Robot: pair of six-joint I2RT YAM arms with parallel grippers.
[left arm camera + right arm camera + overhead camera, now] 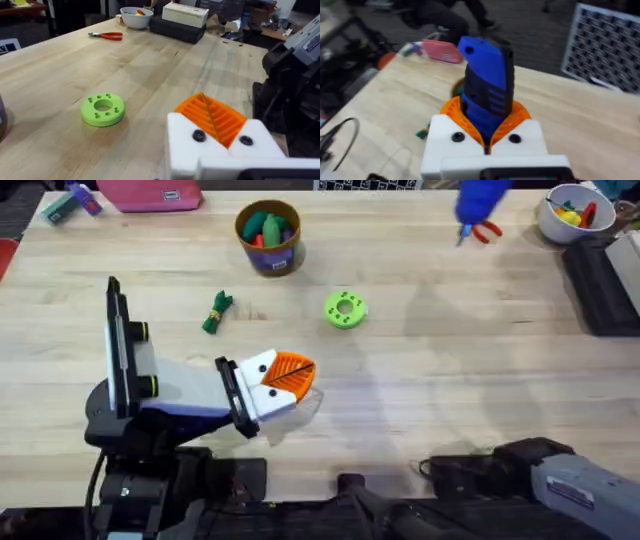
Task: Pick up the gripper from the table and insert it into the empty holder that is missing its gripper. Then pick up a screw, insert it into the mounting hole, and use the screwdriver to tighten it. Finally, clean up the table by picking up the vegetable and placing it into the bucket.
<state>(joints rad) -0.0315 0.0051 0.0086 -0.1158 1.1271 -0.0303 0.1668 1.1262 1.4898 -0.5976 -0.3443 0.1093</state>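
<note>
My left gripper (300, 375) hangs low over the near middle of the table, shut with nothing between its orange pads (220, 122). Each white holder (182, 142) carries a pad and a black screw head. A loose gripper piece and loose screws are out of view. My right gripper (487, 125) is raised high over the table, shut on the blue screwdriver (487, 75), which stands upright. The dark green vegetable (217, 311) lies left of centre, beyond the left gripper. The tan bucket (268, 235) stands behind it with toy food inside.
A green disc (345, 310) lies mid-table just beyond the left gripper. Red pliers (485, 232) lie at the far right under a blurred blue shape (482, 200). A white bowl (572, 215) and black box (605, 285) sit far right, a pink pouch (160, 194) far left.
</note>
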